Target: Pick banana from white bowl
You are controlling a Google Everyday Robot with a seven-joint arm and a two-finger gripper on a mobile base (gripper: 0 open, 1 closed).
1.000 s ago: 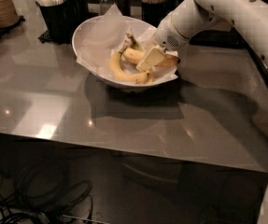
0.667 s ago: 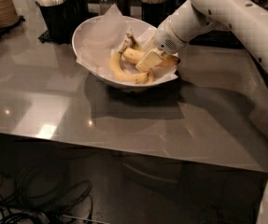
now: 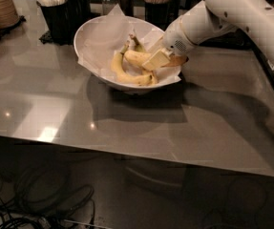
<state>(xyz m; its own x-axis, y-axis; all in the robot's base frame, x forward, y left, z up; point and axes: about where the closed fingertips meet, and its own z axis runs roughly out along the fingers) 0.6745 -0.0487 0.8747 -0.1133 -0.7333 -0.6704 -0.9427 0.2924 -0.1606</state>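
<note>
Stretching across the view, a glossy grey table [image 3: 127, 128]. Reaching in from the right, a white arm [image 3: 241, 13]. On the table's far side, a paper-lined white bowl [image 3: 86, 35]. Inside its right rim, the gripper [image 3: 158, 61], clenched around the banana [image 3: 135, 57]. Underneath, two curved bananas [image 3: 127, 76].

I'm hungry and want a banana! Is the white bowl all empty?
No: the white bowl holds the banana and other bananas, and the gripper is down in it at the banana.
</note>
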